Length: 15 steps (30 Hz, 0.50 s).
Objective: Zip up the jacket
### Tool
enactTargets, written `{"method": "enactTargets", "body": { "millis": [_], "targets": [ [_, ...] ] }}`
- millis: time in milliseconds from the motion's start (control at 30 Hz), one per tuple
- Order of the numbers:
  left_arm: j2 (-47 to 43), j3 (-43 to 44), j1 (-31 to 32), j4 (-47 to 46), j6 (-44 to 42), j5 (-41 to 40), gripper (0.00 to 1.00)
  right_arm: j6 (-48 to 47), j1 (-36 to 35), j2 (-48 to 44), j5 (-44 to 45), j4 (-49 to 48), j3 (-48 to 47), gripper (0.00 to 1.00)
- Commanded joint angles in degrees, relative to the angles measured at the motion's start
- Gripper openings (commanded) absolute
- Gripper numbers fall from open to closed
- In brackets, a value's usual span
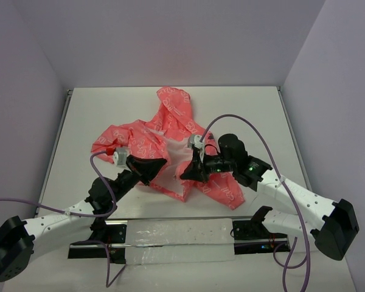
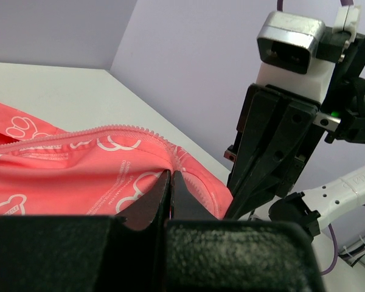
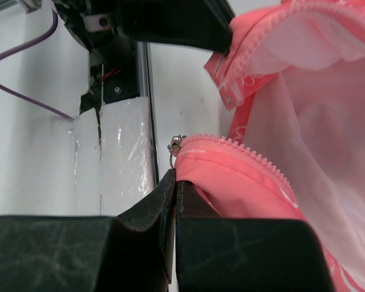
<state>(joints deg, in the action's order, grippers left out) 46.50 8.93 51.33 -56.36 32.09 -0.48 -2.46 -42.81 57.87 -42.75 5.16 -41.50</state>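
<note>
Shows the left tool pressed tight together on a fold of the jacket, just beneath a curved row of zipper teeth. Shows the right tool likewise closed on coral cloth, at the bottom corner of the other front edge, directly under the small metal slider. Places both tools near each other at the middle of the counter, tips facing, with a patch of pale lining between them.

Spreads the jacket open and rumpled across the counter's centre, with the hood toward the far wall, one sleeve out to the left, and the other sleeve trailing toward the near right. Carries white printed marks all over the coral cloth.

Brings the left arm and right arm, both white, angling in from the near corners. Includes a clear plastic-covered strip along the near edge between the arm bases. Closes the scene in with pale lilac walls on three sides.
</note>
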Motion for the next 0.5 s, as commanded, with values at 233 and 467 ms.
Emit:
{"method": "enactTargets", "body": {
  "millis": [233, 467],
  "targets": [
    [-1.96, -2.32, 0.35, -7.17, -1.66, 4.21, 0.00, -0.89, 0.45, 1.72, -1.38, -2.17, -4.99, 0.00],
    [-2.03, -3.30, 0.35, -7.62, -1.38, 7.59, 0.00, -1.02, 0.71, 1.72, -1.64, -2.17, -5.30, 0.00]
  ]
}}
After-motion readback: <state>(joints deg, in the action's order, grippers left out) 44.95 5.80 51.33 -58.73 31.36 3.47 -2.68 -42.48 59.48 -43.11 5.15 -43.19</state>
